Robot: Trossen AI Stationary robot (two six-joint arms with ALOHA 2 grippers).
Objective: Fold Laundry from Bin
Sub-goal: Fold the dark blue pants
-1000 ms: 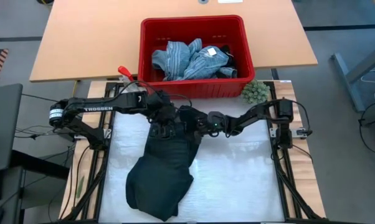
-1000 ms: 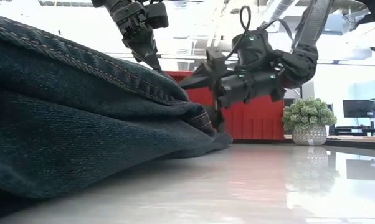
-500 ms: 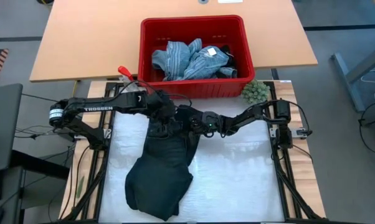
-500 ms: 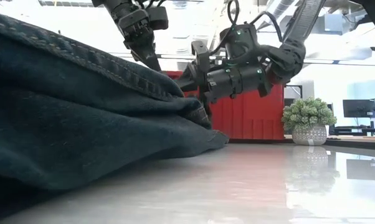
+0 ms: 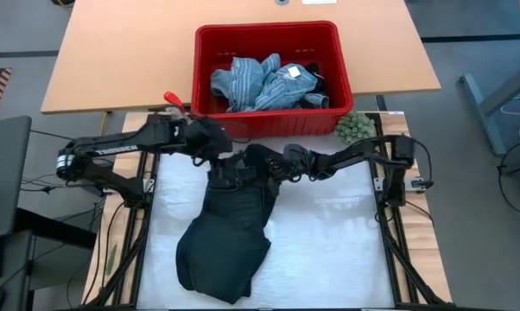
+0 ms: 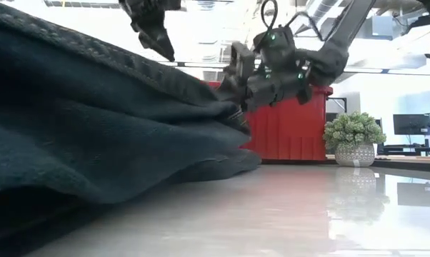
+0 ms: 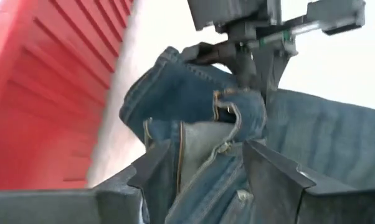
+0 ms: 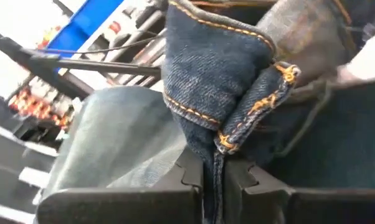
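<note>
Dark blue jeans [image 5: 225, 233] lie on the white table top, legs toward the near edge and waist toward the red bin [image 5: 206, 69]. My right gripper [image 8: 213, 171] is shut on the waist end; it also shows in the high view [image 5: 273, 166]. My left gripper [image 7: 206, 152] stands open just above the waist's left part [image 5: 218, 151], and the low view shows its fingers [image 6: 158, 39] clear of the cloth. A striped shirt and other laundry [image 5: 260, 82] lie in the bin. My right gripper pinches a bunched fold of the jeans' waistband [image 8: 237, 134], the edge with orange stitching, between its two fingers; several layers are caught. The fingers come nearly level from the table's right side. The waist end [image 6: 226, 107] is raised; the legs stay on the table.
The bin stands on the wooden table past the far edge of the white top. A green potted plant [image 5: 353, 128] sits at the far right corner, and a spray bottle's red trigger [image 5: 174, 99] shows at the far left. Bare white surface [image 5: 329, 242] lies right of the jeans.
My left gripper has opened, let go of the waist and risen toward the far left. My right gripper has shut on the waist and lifted it a little. The waist end is bunched and raised; the legs have stayed put.
</note>
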